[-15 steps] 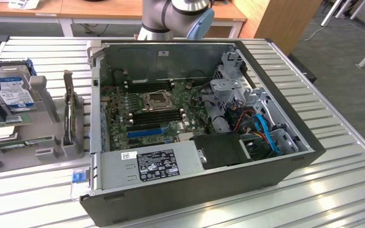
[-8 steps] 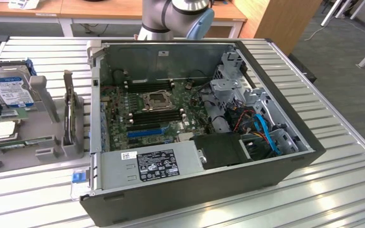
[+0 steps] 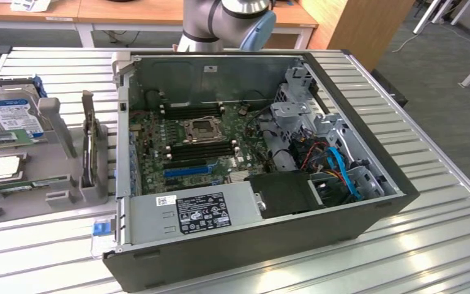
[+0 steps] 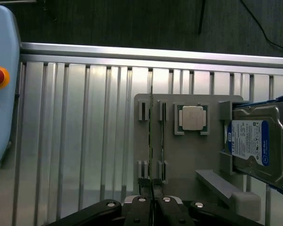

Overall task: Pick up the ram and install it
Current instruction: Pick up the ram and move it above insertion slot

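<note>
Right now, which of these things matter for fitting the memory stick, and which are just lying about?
Belongs to the job: ram, clamped edge-on in the jaws; black memory slots on the motherboard; open computer case.
Just lying about: hard drive; processor chip; blue box with red button.

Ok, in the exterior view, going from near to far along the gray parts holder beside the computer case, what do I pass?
ram stick → processor chip → hard drive with the blue label
</note>
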Motion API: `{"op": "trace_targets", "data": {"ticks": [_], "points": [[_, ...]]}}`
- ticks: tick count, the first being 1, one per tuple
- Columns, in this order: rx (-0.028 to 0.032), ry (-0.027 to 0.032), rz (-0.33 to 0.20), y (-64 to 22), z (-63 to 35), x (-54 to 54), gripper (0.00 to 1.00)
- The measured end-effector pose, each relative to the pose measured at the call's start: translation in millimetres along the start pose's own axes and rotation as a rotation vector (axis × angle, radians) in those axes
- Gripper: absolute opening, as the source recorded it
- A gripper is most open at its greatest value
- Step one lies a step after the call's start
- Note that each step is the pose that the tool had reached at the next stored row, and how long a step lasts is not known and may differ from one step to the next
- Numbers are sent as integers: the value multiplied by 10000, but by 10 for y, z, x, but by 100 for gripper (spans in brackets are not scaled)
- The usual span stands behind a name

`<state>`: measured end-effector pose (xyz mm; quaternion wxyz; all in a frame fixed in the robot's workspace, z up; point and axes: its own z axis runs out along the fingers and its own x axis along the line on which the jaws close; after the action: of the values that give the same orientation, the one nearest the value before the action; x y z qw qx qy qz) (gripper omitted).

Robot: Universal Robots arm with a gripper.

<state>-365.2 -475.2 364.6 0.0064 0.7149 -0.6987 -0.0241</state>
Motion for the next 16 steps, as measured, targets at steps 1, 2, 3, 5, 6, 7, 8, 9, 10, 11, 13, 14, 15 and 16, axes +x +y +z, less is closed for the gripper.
{"op": "trace_targets", "data": {"ticks": [1,2,3,5,6,7,8,9,10,11,13,14,15,16], "points": [[0,0,0,1,-24,-1,12],[0,0,0,2,-46,-1,12],[0,0,1,3,-68,-2,12],[0,0,0,5,-113,-3,12],[0,0,0,6,-134,-4,12],[1,0,0,7,-157,-4,12],[0,0,0,8,-178,-5,12],[0,0,0,9,-198,-5,12],[1,0,0,9,-217,-6,12],[0,1,0,10,-237,-6,12],[1,0,0,12,-274,-7,12],[0,0,0,13,-291,-7,12],[1,-1,0,13,-302,-8,12],[1,-1,0,13,-303,-8,12]]}}
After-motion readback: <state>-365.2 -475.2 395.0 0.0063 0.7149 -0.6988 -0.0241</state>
